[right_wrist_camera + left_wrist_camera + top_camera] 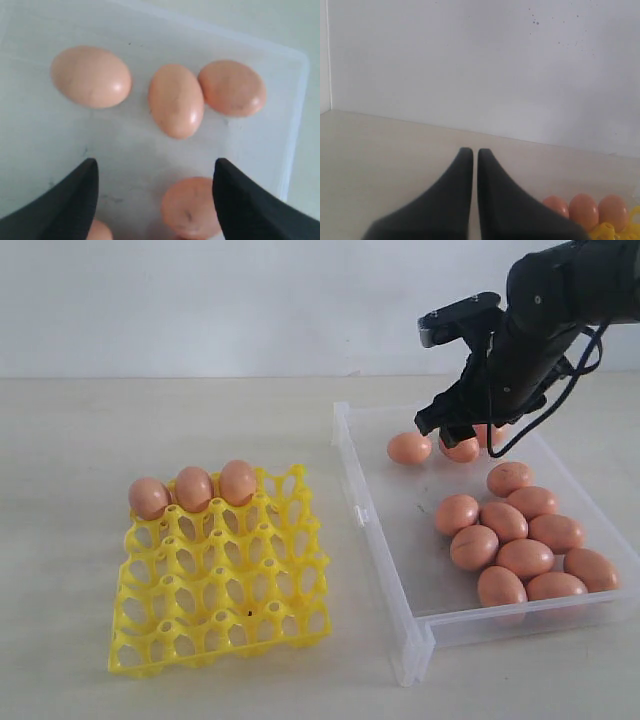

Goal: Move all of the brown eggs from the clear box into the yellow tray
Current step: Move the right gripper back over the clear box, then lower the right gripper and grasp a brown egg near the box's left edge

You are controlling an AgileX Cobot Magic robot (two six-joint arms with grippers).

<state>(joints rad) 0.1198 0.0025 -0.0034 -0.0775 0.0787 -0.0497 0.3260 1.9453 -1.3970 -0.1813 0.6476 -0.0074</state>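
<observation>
Right gripper is spread wide and empty, hanging over the 3 brown eggs at the far end of the clear box. 10 more are clustered at the near end. 3 sit in the back row of the yellow tray. Left gripper is pinched closed on nothing, out of the way.

Middle egg touches its neighbour, so there's no finger room between them. I'd take the lone egg first: centre over it, straddle the short axis, close gently.
</observation>
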